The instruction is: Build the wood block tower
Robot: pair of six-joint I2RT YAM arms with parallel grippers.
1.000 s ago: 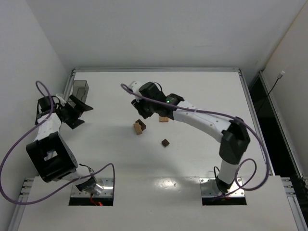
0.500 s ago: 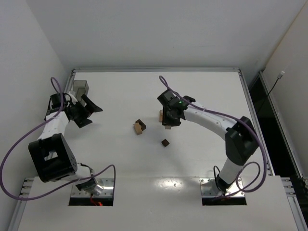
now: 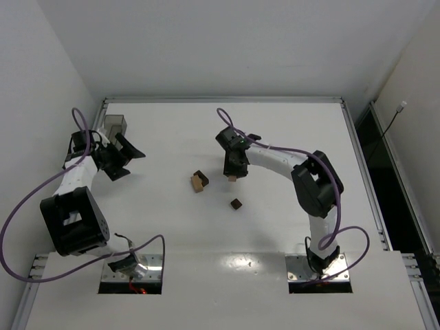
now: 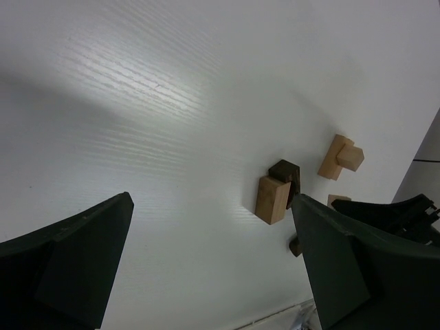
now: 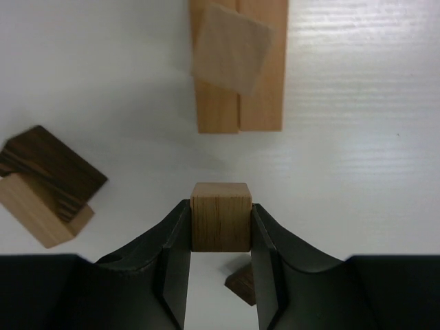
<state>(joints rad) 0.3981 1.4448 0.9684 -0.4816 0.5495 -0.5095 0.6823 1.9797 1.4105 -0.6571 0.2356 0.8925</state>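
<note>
**Right gripper (image 5: 220,230) clamps a tan cube (image 5: 220,214)**

The wood block tower (image 5: 261,82), two tan bars side by side with one cube on top, sits at twelve o'clock from my held cube. My left gripper (image 4: 212,199) is spread wide open.

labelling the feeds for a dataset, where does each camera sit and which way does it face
top external: high behind the bases, looking down at the table; both arms show, left gripper, right gripper.
left wrist: on the left arm, looking across the table; its open fingers frame the view.
right wrist: on the right arm, looking straight down; its fingers clamp a tan cube.
shared: all three show the dark-and-tan block pair.
</note>
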